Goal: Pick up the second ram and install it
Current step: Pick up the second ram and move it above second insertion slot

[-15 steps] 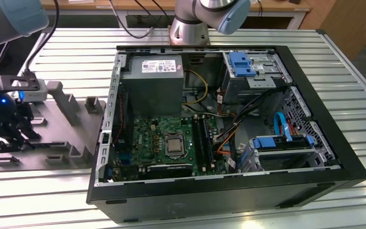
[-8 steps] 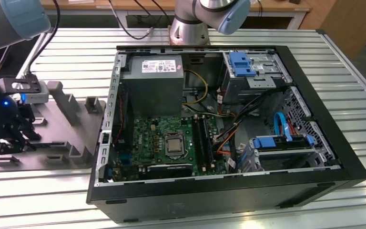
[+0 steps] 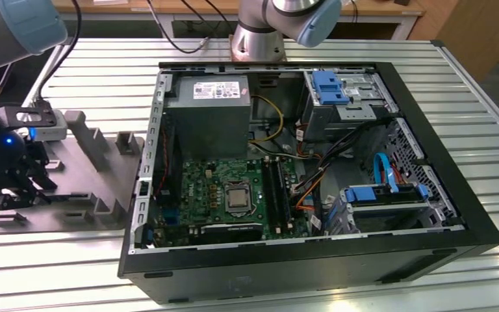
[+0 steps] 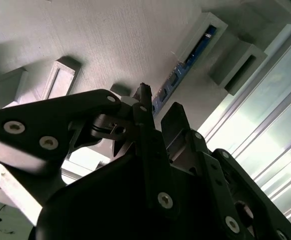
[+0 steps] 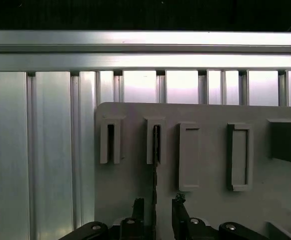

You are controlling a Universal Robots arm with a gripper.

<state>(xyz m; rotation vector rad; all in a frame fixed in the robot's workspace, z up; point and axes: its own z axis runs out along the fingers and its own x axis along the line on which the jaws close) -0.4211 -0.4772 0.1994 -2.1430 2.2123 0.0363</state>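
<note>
The second ram stands on edge in a slot of the grey holder tray, seen as a thin dark strip. In the second wrist view the ram shows as a blue-green stick running from a slot block toward my fingers. My gripper is open and straddles the near end of the ram, one finger on each side with a gap to both. In the exterior view the gripper hangs low over the tray at that view's left, beside the open computer case.
The open black computer case lies in the middle of the slatted aluminium table, with the motherboard, its memory slots and the grey power supply box inside. Taller grey blocks rise from the tray.
</note>
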